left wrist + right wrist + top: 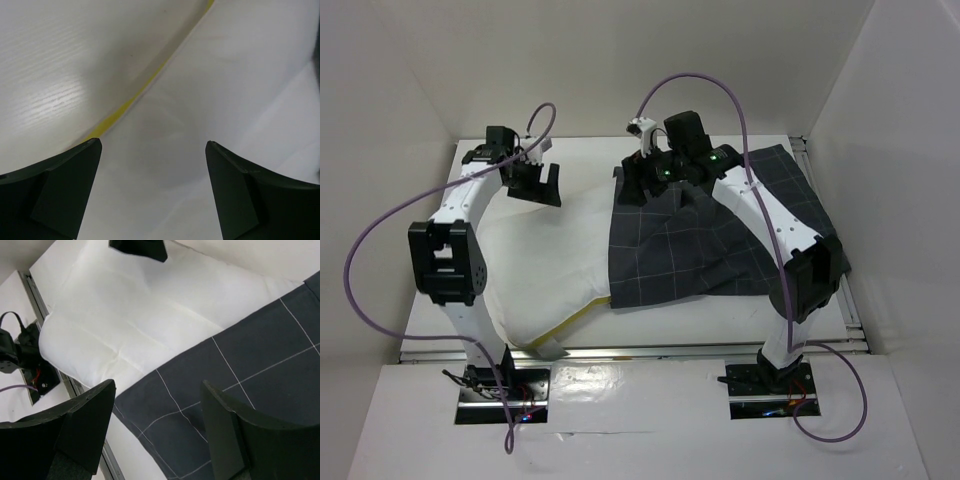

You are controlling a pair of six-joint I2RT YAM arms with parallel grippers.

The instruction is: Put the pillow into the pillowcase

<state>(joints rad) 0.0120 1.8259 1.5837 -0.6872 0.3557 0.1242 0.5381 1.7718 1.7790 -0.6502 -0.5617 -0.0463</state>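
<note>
The white pillow [552,262] lies on the left half of the table, its yellow band [572,318] along the near edge. The dark grid-patterned pillowcase [720,235] lies to its right, its left edge overlapping the pillow. My left gripper [535,184] is open and empty above the pillow's far edge; its wrist view shows the pillow [210,85] and the yellow band [120,111] between the open fingers [65,192]. My right gripper [648,180] is open and empty above the pillowcase's far left corner; its view shows the pillowcase [240,380] overlapping the pillow [110,310].
White walls enclose the table on the left, back and right. A metal rail [620,350] runs along the near table edge. Purple cables [380,240] loop from both arms. The left arm's base electronics [30,365] show in the right wrist view.
</note>
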